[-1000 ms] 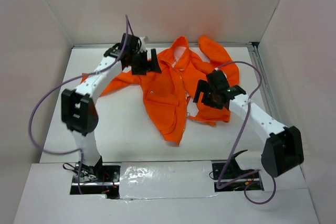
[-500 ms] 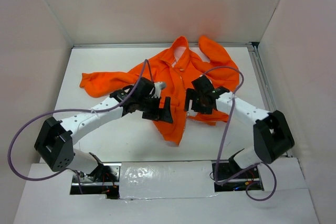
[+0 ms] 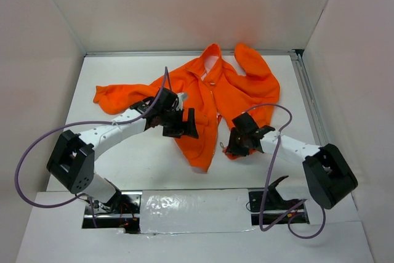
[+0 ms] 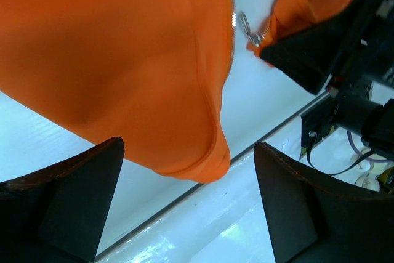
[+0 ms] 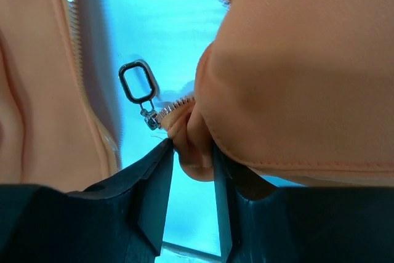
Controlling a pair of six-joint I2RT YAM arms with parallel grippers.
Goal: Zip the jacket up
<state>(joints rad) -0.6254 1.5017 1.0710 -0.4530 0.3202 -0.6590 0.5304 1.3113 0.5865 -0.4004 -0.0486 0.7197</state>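
Top view: brightly, evenly lit; soft shadows.
Right wrist: table (image 5: pixel 154 23) tinted blue; jacket (image 5: pixel 295 78) washed pale, sharp.

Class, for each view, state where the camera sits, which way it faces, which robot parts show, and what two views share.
Top: above, behind the bases, looking down on jacket, table, left arm, right arm.
Left wrist: looks past its open fingers at the hem.
Right wrist: its fingers pinch the hem.
Shared: both wrist views show the zipper pull.
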